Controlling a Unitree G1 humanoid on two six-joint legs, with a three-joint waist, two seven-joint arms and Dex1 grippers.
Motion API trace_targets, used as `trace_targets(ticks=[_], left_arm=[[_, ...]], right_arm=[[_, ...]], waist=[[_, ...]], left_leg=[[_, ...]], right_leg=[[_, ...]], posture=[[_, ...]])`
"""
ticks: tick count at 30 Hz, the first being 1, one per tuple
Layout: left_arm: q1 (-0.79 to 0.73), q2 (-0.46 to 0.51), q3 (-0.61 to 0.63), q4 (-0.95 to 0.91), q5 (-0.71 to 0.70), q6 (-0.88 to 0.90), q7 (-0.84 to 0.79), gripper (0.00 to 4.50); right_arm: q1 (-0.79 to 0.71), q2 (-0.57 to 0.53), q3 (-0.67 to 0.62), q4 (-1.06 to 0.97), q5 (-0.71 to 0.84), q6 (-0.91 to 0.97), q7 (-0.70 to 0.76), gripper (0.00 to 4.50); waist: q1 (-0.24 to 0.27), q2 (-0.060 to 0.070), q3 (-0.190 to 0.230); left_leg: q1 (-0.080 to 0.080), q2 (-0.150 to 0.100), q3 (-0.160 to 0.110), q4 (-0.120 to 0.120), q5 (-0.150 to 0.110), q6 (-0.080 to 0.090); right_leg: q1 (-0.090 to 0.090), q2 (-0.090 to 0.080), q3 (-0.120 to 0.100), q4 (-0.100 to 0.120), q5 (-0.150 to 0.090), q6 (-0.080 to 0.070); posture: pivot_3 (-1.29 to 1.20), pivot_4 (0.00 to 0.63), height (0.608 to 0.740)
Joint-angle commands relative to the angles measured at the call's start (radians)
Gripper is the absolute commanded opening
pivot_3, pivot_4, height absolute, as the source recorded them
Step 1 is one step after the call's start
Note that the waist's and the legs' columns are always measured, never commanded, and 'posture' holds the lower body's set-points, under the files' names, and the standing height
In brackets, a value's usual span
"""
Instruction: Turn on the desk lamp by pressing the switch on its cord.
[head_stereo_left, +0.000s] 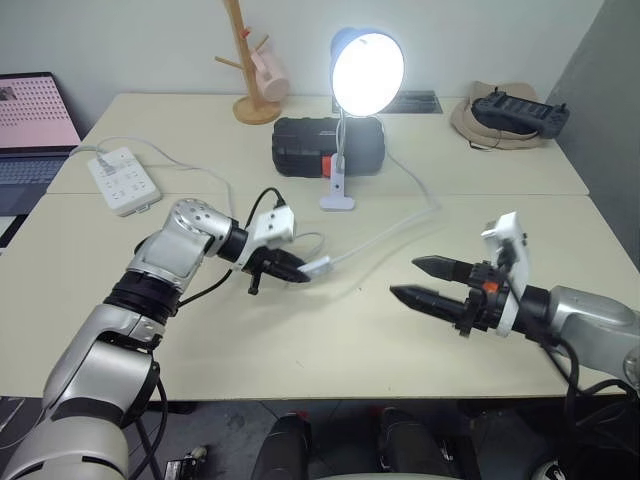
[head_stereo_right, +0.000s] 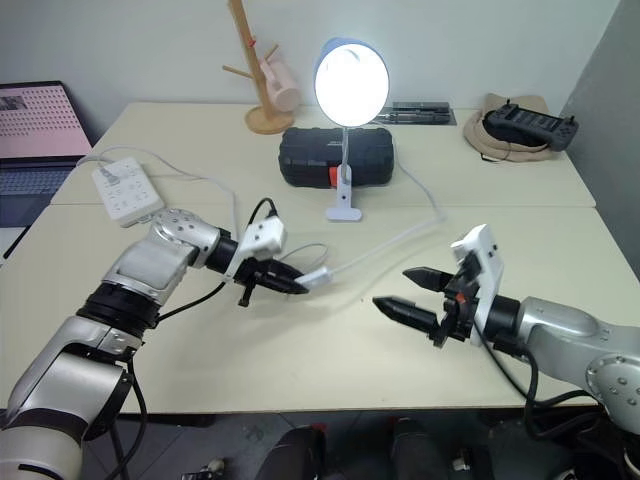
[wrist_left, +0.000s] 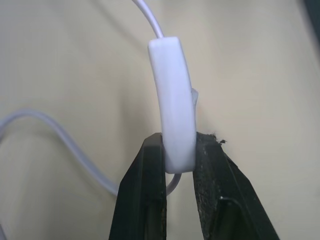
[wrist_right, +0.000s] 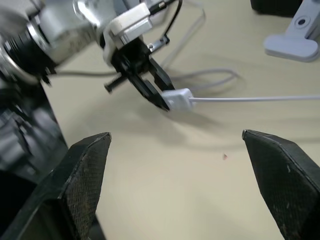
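Switch (wrist_left: 172, 100): small white oblong, pinched at one end between the two black fingers of the left gripper (head_stereo_left: 300, 270), held just above the table near the middle of the scene.
Cord (head_stereo_left: 385, 235): thin white line running from the switch far and right, bending back to the lamp's base; a slack loop lies on the table beside the left gripper.
Desk lamp (head_stereo_left: 366, 70): stands at the far middle of the table, blue shade tilted this way, bulb glowing brightly.
Right gripper (head_stereo_left: 428, 282): fingers spread wide, holding nothing, hovering to the right of the switch, well apart from it.
Step in hand: the lamp appears lit, so the press looks done; what remains is likely letting go.
Next move: probably release the switch low, so the cord does not tug the lamp.
Open room: bare table (head_stereo_left: 330, 340) between the grippers and toward the near edge.
Edges: black case (head_stereo_left: 310, 145) just behind the lamp's base; power strip (head_stereo_left: 124, 180) far left.
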Motion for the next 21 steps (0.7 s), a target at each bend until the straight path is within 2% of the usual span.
trace_targets(ticks=[1, 6, 7, 14, 15, 19, 21], left_arm=[[-0.109, -0.081, 0.017, 0.172, 0.079, -0.191, 0.036, 0.39], [-0.165, -0.132, 0.016, 0.319, 0.156, -0.332, 0.074, 0.39], [-0.177, -0.147, 0.021, 0.349, 0.163, -0.352, 0.083, 0.74], [-0.241, -0.170, 0.061, 0.465, 0.178, -0.407, 0.028, 2.26], [-0.248, -0.169, 0.068, 0.471, 0.176, -0.407, 0.019, 2.62], [-0.269, -0.140, 0.101, 0.464, 0.168, -0.394, -0.026, 3.28], [-0.282, -0.093, 0.142, 0.434, 0.137, -0.333, -0.084, 3.71]], right_arm=[[0.012, 0.009, 0.033, -0.053, -0.155, -0.057, 0.066, 4.44], [0.026, 0.024, 0.042, -0.063, -0.241, -0.071, 0.098, 4.44], [0.038, 0.027, 0.039, -0.064, -0.256, -0.072, 0.100, 4.48], [0.073, 0.062, 0.020, -0.070, -0.296, -0.064, 0.104, 4.50], [0.074, 0.065, 0.019, -0.071, -0.300, -0.063, 0.106, 4.50], [0.090, 0.070, 0.010, -0.068, -0.311, -0.062, 0.120, 4.50], [0.098, 0.062, -0.009, -0.059, -0.301, -0.059, 0.146, 4.50]], waist=[[0.008, -0.001, 0.000], [0.011, -0.001, 0.001], [0.011, -0.001, 0.001], [-0.001, -0.002, 0.001], [-0.001, -0.002, 0.001], [-0.001, -0.002, 0.001], [-0.003, -0.002, 0.001]], left_leg=[[-0.001, -0.001, -0.001, 0.001, 0.000, 0.000], [-0.002, -0.001, 0.000, 0.002, 0.000, 0.000], [-0.001, -0.001, 0.000, 0.001, 0.000, 0.000], [-0.001, -0.001, 0.000, 0.001, 0.000, 0.000], [-0.001, -0.001, 0.000, 0.001, 0.000, 0.000], [-0.001, -0.001, -0.001, 0.001, 0.000, 0.000], [0.000, -0.001, 0.000, 0.001, 0.000, 0.000]], right_leg=[[0.000, 0.000, -0.001, 0.000, 0.000, 0.000], [0.000, -0.001, -0.001, 0.000, 0.000, 0.001], [0.000, -0.001, -0.001, 0.000, 0.000, 0.001], [0.000, 0.000, -0.001, 0.001, 0.000, 0.001], [0.000, 0.000, -0.001, 0.001, 0.000, 0.001], [0.000, 0.000, -0.001, 0.001, 0.000, 0.001], [0.000, 0.000, -0.001, 0.001, 0.000, 0.001]], posture=[[0.00, 0.150, 0.740], [0.00, 0.150, 0.740], [0.00, 0.150, 0.740], [0.00, 0.150, 0.740], [0.00, 0.150, 0.740], [0.00, 0.150, 0.740], [0.00, 0.150, 0.740]])
